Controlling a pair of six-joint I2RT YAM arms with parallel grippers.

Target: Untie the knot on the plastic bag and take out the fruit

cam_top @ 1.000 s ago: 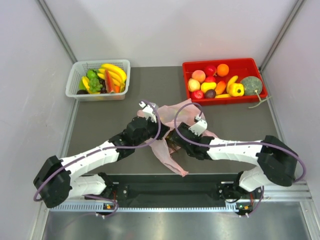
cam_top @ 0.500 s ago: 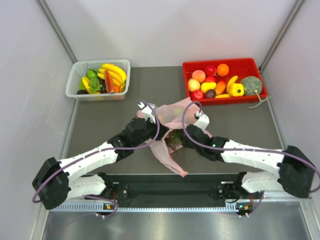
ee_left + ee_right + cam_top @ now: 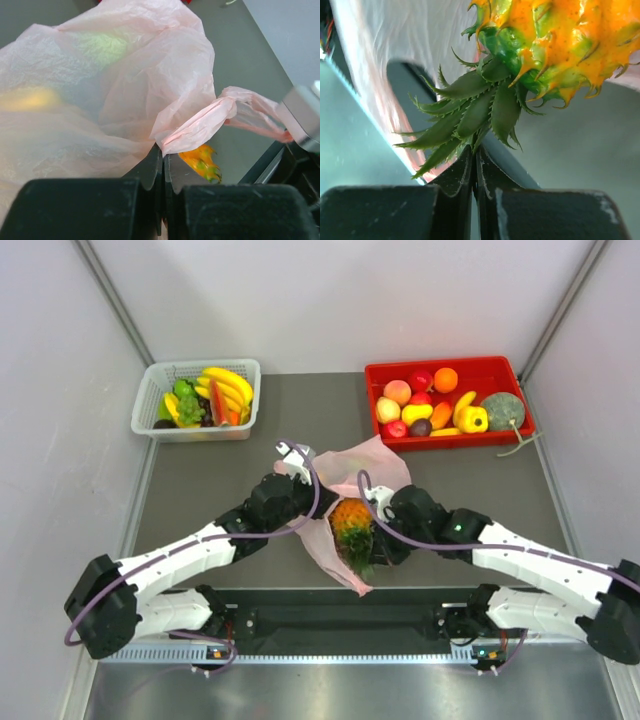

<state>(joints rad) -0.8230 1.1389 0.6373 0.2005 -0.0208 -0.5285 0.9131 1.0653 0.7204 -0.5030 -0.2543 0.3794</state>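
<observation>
Pineapple (image 3: pixel 350 520) drawn out, right arm (image 3: pixel 530 565) stretched low, right gripper (image 3: pixel 474 150) pinching crown (image 3: pixel 470 110)

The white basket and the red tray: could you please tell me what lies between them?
Only bare table, seen in the top view, separates the white basket from the red tray.

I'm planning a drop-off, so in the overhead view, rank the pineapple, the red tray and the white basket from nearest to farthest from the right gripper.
1. pineapple, held by its crown in the right gripper, mid-table.
2. red tray, back right.
3. white basket, back left.
</observation>
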